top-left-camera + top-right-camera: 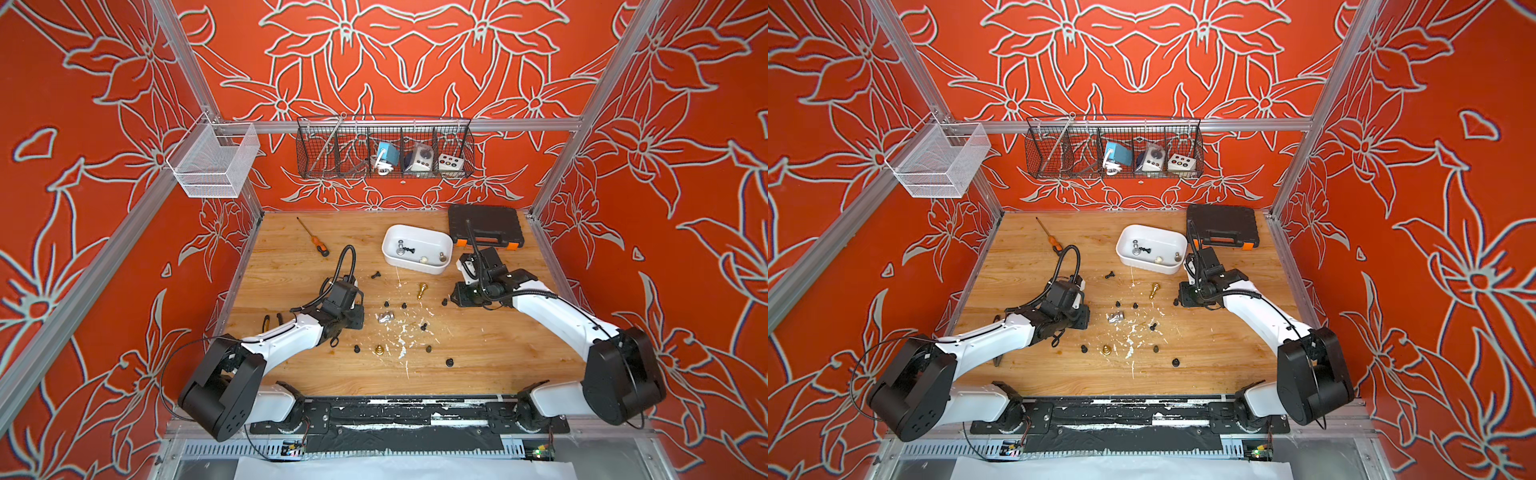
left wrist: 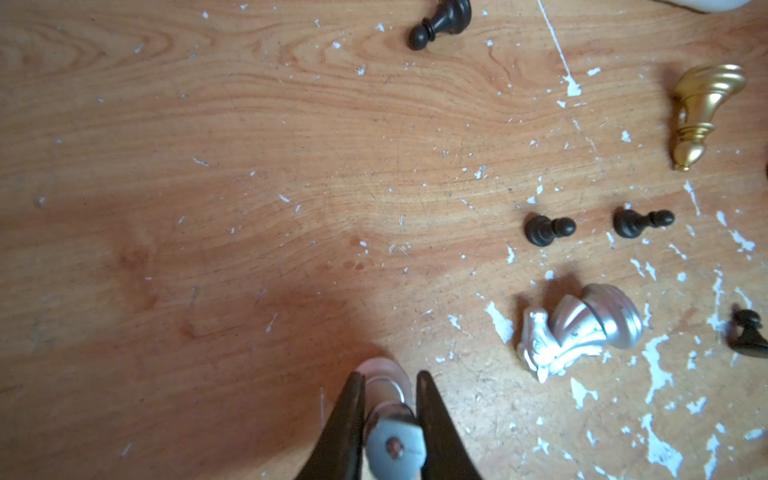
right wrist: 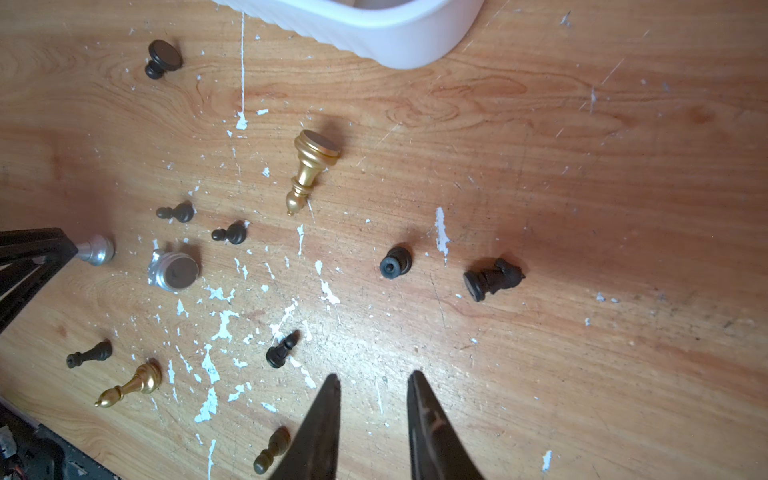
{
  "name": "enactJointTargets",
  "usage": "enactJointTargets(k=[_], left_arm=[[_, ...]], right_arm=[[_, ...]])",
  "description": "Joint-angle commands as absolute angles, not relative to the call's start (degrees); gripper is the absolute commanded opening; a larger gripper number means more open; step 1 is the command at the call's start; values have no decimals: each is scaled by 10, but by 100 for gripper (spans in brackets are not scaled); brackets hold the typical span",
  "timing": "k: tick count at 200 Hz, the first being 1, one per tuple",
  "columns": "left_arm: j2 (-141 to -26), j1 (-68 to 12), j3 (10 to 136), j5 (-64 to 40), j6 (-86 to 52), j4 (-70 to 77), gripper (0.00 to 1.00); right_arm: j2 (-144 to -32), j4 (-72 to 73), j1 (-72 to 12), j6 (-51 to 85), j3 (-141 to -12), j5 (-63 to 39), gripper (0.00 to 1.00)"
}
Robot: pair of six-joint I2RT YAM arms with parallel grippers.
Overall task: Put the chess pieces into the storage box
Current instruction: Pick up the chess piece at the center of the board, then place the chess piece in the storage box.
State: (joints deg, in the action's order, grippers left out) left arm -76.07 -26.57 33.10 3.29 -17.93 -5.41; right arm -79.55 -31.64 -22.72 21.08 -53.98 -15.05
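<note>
**Left gripper (image 2: 388, 376) pinches a silver piece (image 2: 388, 399); storage box (image 1: 409, 265) holds four**

The white storage box sits at the far middle of the wooden table (image 1: 291, 266). In both top views it holds four chess pieces (image 1: 1136, 248). A silver one (image 1: 400, 248) and a black one (image 1: 409, 249) are toward its left end. A cream one (image 1: 423, 260) and another metallic one (image 1: 443, 258) are toward its near right.

The left arm reaches in from the near left. Its gripper is narrow, with its fingers (image 2: 349, 419) pressed against both sides of the silver piece at the left edge of the scatter. The right arm comes in from the near right. The right gripper (image 3: 374, 380) hangs over the table by the box's near right corner, its fingers a small gap apart with nothing between them.

The other pieces lie on the table between the arms, among white paint flecks (image 1: 401, 332):
- A gold piece (image 1: 422, 289) lies on its side near the box.
- A toppled silver knight (image 1: 386, 318) lies just right of the left gripper.
- A second gold piece (image 1: 379, 350) sits nearer.
- Black pawns (image 1: 428, 349) are scattered around them.
- One black piece (image 1: 444, 302) lies just beside the right gripper.

An orange-handled screwdriver (image 1: 313, 237) lies at the far left. A black toolcase (image 1: 484, 226) sits at the far right, close to the box.
</note>
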Motion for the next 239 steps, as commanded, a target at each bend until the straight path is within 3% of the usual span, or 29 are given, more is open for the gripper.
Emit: enactJointTargets(k=[1,115,177,239], left_arm=[[-758,-262,343,29,-177,-49,21],[-768,-265,424,-25,-153,-54,18],[-867,-294,588,-43,-139,-65,17],[-1045,-334,813,-36,-129,-93,16]], right_arm=[[-779,-316,-220,215,-529,-141,30],[-716,-312,-216,233,-489,-132,30],[-658,-307,-203,239,-440,-132,30],[-576,-298,-198,271,-365,-152,30]])
